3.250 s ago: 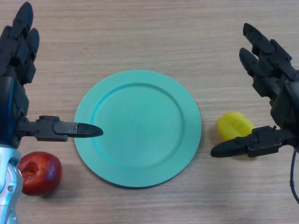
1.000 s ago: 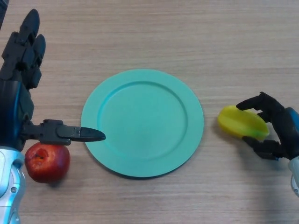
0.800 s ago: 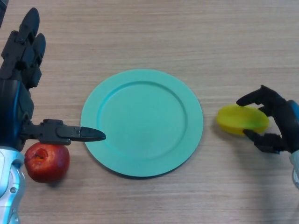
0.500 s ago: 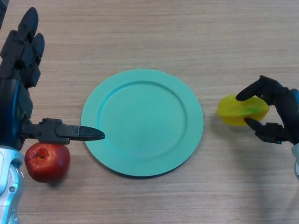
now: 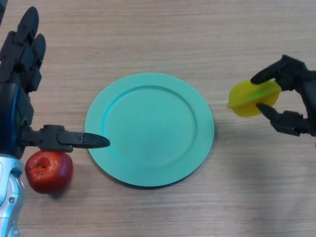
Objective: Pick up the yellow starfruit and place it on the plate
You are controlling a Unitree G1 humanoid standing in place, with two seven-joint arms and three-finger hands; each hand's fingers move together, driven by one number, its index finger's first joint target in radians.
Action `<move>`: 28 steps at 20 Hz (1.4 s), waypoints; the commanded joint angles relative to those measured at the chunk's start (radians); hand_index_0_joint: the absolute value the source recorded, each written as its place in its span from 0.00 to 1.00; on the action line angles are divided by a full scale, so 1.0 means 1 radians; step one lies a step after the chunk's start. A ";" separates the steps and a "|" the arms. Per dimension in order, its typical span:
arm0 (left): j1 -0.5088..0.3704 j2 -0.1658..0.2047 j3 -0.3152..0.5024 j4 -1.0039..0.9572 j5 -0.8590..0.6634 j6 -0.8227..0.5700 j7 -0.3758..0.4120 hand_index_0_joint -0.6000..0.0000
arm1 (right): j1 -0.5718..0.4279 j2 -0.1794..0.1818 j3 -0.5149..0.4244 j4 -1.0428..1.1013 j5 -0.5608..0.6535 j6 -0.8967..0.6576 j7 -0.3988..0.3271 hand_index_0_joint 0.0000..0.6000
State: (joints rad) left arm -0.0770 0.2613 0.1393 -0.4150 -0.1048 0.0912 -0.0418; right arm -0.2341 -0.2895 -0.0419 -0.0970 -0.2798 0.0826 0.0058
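yellow starfruit (image 5: pixel 252 98), ridged, in right hand (image 5: pixel 291 101)

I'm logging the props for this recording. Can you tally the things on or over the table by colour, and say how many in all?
Yellow: 1, the ridged yellow starfruit, pinched in the right robot hand.
Teal: 1, the round teal plate, nothing on it.
Red: 1, the red apple, below the open left robot hand.
Total: 3 things.
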 commanded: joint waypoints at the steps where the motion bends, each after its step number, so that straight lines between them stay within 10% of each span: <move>1: -0.035 0.033 0.061 -0.082 -0.034 -0.087 0.014 1.00 | -0.060 0.003 -0.026 -0.117 0.073 -0.022 -0.017 1.00; 7: -0.021 0.033 0.073 -0.090 -0.044 -0.085 0.012 1.00 | -0.090 0.094 0.117 -0.205 0.231 0.089 -0.078 1.00; 15: -0.010 0.044 0.106 -0.111 -0.087 -0.055 -0.017 1.00 | -0.147 0.100 0.418 -0.016 0.501 -0.125 -0.349 1.00; 28: -0.003 0.041 0.108 -0.109 -0.088 -0.044 -0.004 1.00 | -0.170 0.100 0.582 0.267 0.573 -0.299 -0.460 1.00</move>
State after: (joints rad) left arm -0.0519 0.2647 0.1889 -0.4537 -0.1470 0.1265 -0.0539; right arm -0.3511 -0.1931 0.5885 0.2277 0.3055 -0.0894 -0.4572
